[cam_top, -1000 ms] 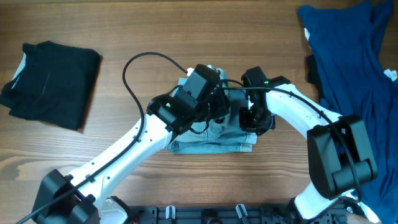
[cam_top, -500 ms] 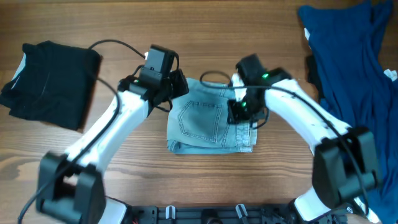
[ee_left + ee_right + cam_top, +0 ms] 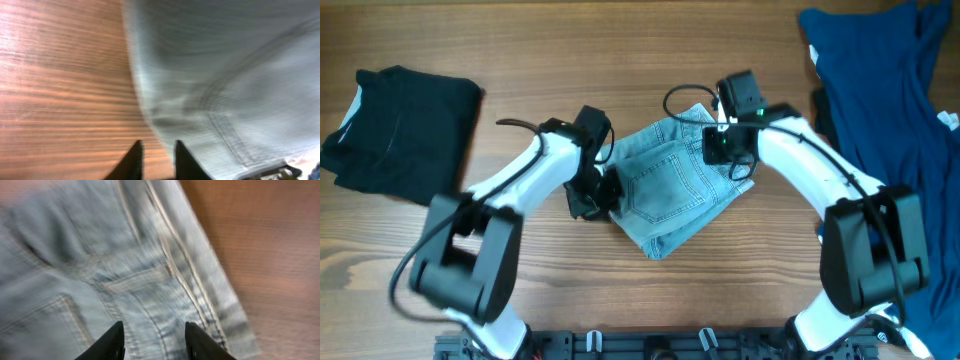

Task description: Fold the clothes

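Observation:
The light-blue denim shorts (image 3: 675,195) lie folded into a small bundle at the table's middle, turned diagonally, with a back pocket facing up. My left gripper (image 3: 596,192) is at the bundle's left edge. In the left wrist view its fingers (image 3: 157,150) are a narrow gap apart over bare wood, and the right finger is against the denim edge (image 3: 225,75). My right gripper (image 3: 725,152) is over the bundle's upper right corner. In the right wrist view its fingers (image 3: 154,332) are open just above the pocket stitching (image 3: 125,285), holding nothing.
A folded black garment (image 3: 400,135) lies at the far left. A big navy garment (image 3: 890,120) is spread along the right side and reaches the top edge. Cables loop above the shorts. A black rail (image 3: 650,345) runs along the front edge.
The shorts have turned from square to diagonal and shifted a little right. My left gripper came down from the upper left to the bundle's left edge. My right gripper moved up to the upper right corner.

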Controlling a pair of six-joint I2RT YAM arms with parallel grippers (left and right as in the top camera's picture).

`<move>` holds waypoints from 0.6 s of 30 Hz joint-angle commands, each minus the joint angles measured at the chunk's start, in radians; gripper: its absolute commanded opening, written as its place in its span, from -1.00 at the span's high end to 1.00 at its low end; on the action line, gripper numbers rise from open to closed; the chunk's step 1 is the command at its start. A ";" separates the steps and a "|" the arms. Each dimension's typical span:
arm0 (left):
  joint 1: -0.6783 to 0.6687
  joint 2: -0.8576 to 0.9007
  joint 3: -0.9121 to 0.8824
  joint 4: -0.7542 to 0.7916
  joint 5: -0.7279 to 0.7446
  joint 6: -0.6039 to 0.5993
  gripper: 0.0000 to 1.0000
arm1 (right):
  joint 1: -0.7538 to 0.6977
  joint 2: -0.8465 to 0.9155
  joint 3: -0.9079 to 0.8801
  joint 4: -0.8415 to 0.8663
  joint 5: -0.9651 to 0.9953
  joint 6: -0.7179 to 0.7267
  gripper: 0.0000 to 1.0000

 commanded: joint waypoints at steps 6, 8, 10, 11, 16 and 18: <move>0.103 -0.087 0.026 0.597 -0.194 0.339 -0.87 | 0.021 -0.167 0.028 -0.344 -0.098 0.133 0.07; 0.102 0.008 0.026 0.562 -0.131 0.336 -0.79 | 0.021 -0.167 -0.071 -0.299 -0.099 0.134 0.07; 0.102 0.056 0.026 0.507 -0.031 0.336 -0.71 | 0.021 -0.167 -0.164 -0.230 -0.099 0.133 0.07; 0.099 0.073 0.026 0.480 0.025 0.336 -0.64 | 0.021 -0.167 -0.214 -0.175 -0.099 0.134 0.07; 0.047 0.099 0.021 0.252 0.069 0.336 -0.29 | 0.021 -0.164 -0.406 0.135 -0.052 0.158 0.09; 0.000 0.099 0.021 0.131 0.101 0.337 -0.17 | 0.020 -0.152 -0.424 0.286 0.077 0.156 0.08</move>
